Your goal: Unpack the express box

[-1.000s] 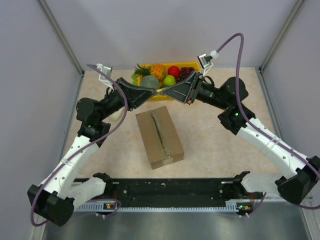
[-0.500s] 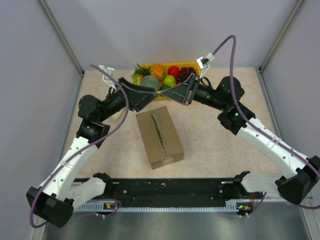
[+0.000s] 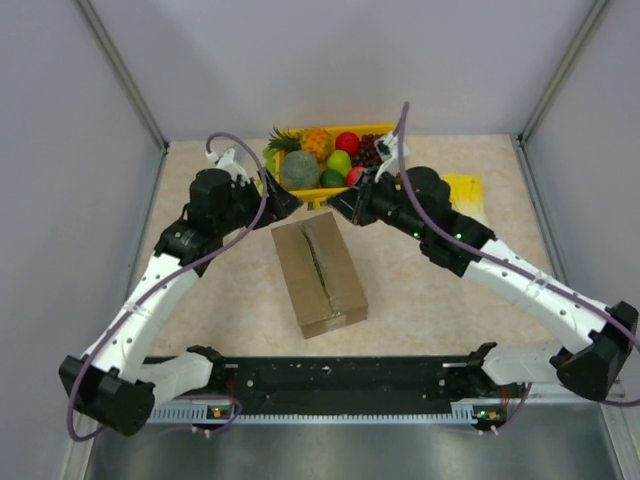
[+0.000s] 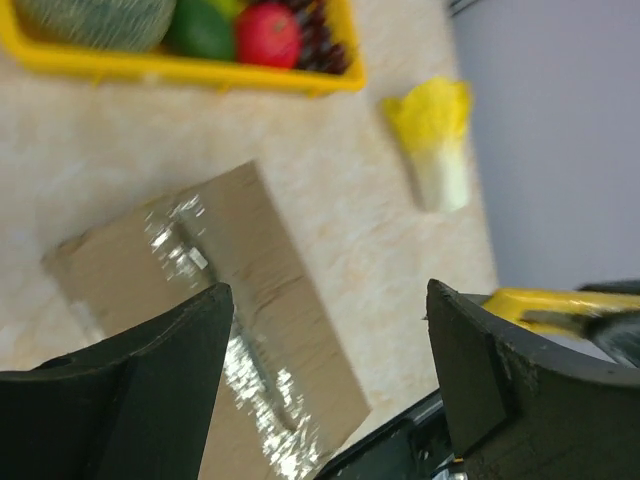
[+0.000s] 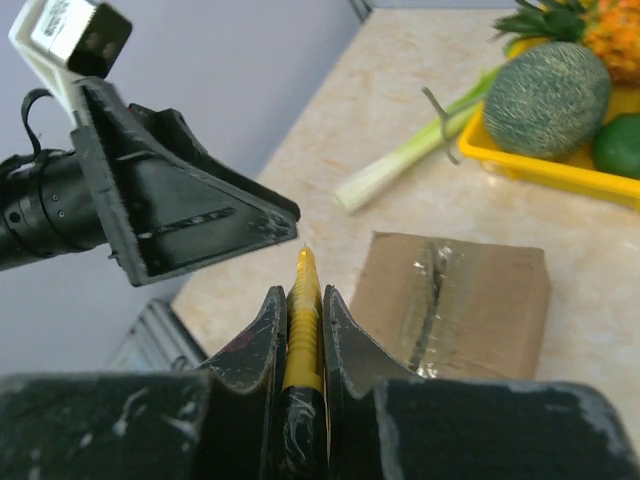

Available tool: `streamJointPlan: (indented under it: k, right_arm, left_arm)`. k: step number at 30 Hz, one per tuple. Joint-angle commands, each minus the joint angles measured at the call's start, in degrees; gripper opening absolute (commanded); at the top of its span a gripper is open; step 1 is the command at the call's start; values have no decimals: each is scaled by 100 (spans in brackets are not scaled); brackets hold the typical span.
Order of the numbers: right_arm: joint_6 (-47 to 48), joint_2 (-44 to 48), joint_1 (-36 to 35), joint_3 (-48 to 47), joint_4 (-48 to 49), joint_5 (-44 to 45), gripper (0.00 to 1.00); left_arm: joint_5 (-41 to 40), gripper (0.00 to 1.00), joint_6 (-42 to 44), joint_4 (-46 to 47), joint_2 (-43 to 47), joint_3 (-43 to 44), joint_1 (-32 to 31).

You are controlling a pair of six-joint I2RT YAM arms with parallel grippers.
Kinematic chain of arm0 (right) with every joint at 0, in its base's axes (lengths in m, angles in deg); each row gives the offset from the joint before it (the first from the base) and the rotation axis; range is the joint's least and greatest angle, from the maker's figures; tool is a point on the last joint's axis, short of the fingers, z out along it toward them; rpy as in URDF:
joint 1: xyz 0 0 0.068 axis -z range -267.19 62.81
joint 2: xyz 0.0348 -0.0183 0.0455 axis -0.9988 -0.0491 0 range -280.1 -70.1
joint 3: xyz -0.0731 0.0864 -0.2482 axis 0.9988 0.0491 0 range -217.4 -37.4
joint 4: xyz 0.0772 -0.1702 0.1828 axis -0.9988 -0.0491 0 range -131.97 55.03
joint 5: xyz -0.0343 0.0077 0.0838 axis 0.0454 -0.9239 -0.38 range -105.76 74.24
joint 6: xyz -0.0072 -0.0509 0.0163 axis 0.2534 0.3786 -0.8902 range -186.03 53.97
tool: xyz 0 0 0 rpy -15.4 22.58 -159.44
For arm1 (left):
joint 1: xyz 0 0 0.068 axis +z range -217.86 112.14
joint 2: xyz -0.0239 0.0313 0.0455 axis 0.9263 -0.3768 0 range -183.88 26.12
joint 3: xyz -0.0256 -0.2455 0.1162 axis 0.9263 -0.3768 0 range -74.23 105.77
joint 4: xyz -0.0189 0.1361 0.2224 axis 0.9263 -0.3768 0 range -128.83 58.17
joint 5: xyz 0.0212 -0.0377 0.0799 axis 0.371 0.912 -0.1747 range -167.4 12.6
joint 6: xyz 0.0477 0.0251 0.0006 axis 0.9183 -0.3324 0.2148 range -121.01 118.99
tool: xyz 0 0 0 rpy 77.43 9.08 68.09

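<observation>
The right tool [image 5: 302,296] pinches a yellow cutter [image 5: 304,272] by the express box's [image 3: 325,285] far end; the left tool [image 4: 328,300] gapes wide, empty. Next, I'd say: bring the blade down onto the taped seam [image 3: 318,260].

The beige, stone-patterned table [image 3: 420,290] carries 4 things. The express box [image 3: 318,272] lies flat near the middle (taped seam up), and a yellow tray [image 4: 150,68] of fruit sits against the far edge, near the box but apart from it. A leek [image 5: 400,165] lies just beside the tray's left end, and a pale cabbage [image 3: 465,190] lies to its right.
</observation>
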Motion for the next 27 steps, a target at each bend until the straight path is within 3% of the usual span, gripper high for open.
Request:
streamJointPlan:
  k: [1,10,14,27]
  right_arm:
    - [696,-586,-505,-122,-369,1362,0]
    - [827,-1518,-910,-306,-361,2031,0]
    - [906,-1729,-946,-271,-124,2101,0]
    - [1082,-2353,-963,-588,254,2286,0]
  left_arm:
    - [-556,81,128,-1415,-472,-196,49]
    - [-847,78,-93,-951,-859,-1111,84]
    - [-811,56,-75,-871,-1096,-1235,101]
    - [-979,47,-31,-950,-1501,-1463,233]
